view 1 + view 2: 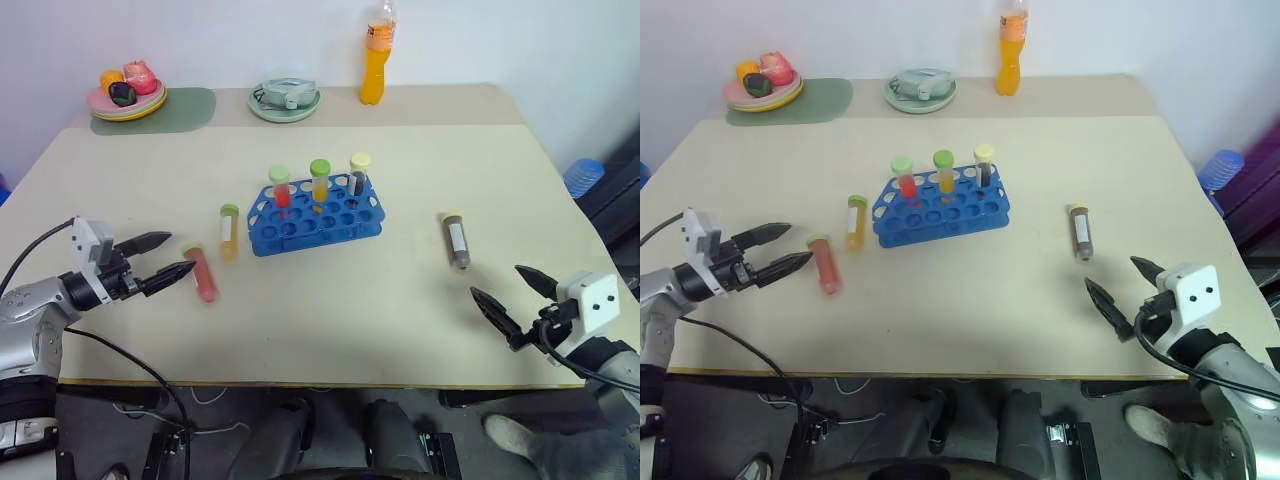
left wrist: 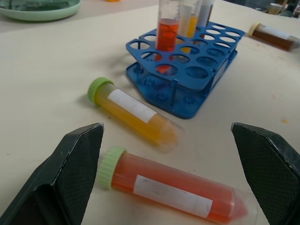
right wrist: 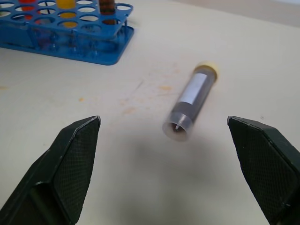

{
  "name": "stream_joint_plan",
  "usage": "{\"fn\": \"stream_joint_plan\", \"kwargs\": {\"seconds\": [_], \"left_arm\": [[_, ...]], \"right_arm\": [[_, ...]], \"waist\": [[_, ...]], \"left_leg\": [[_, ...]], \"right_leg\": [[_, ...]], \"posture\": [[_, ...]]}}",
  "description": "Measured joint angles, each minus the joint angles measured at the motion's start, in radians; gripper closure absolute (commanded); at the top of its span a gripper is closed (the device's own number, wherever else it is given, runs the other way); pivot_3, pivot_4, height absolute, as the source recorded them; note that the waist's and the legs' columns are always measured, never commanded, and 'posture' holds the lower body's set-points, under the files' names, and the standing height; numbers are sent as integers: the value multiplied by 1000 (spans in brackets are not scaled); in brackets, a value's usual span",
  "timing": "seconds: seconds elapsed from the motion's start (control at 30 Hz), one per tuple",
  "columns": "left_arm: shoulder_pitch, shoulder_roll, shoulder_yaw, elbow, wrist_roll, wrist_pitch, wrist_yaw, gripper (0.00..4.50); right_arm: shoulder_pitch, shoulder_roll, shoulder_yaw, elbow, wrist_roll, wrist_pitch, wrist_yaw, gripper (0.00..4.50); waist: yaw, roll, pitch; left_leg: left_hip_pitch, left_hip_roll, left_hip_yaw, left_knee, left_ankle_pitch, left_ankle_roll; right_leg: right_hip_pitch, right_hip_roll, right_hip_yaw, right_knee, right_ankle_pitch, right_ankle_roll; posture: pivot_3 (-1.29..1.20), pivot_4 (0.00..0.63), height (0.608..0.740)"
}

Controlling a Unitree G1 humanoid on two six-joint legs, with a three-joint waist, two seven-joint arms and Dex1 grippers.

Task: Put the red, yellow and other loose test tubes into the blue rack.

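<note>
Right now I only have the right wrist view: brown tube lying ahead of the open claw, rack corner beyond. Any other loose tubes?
Observer: Two more. A red tube and a yellow-orange tube lie flat to the left of the blue rack.
Operator: Left claw near them?
Observer: The left claw is open with its tips close to the red tube's cap end. It holds nothing.
Operator: Anything tall to avoid?
Observer: An orange drink bottle stands at the far edge, well behind the rack.

An orange drink bottle (image 1: 375, 62), a green dish (image 1: 284, 101) and a fruit plate (image 1: 126, 100) line the table's (image 1: 400, 320) far edge.
</note>
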Motion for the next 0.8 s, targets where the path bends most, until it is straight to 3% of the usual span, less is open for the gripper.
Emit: {"fn": "stream_joint_plan", "kwargs": {"seconds": [0.53,0.8], "left_arm": [[-26,-23,-1,1,-2,-19,-62,42],[-36,-36,-6,-23,-36,23,-111,42]], "right_arm": [[13,0,-1,0,0,-14,13,48],[-58,1,18,5,0,-13,-3,48]], "waist": [[0,0,0],[0,0,0]], "left_leg": [[0,0,1,0,0,0],[0,1,1,-1,0,0]], "right_leg": [[0,0,1,-1,0,0],[0,0,1,-1,0,0]], "posture": [[0,150,740],[0,150,740]]}}
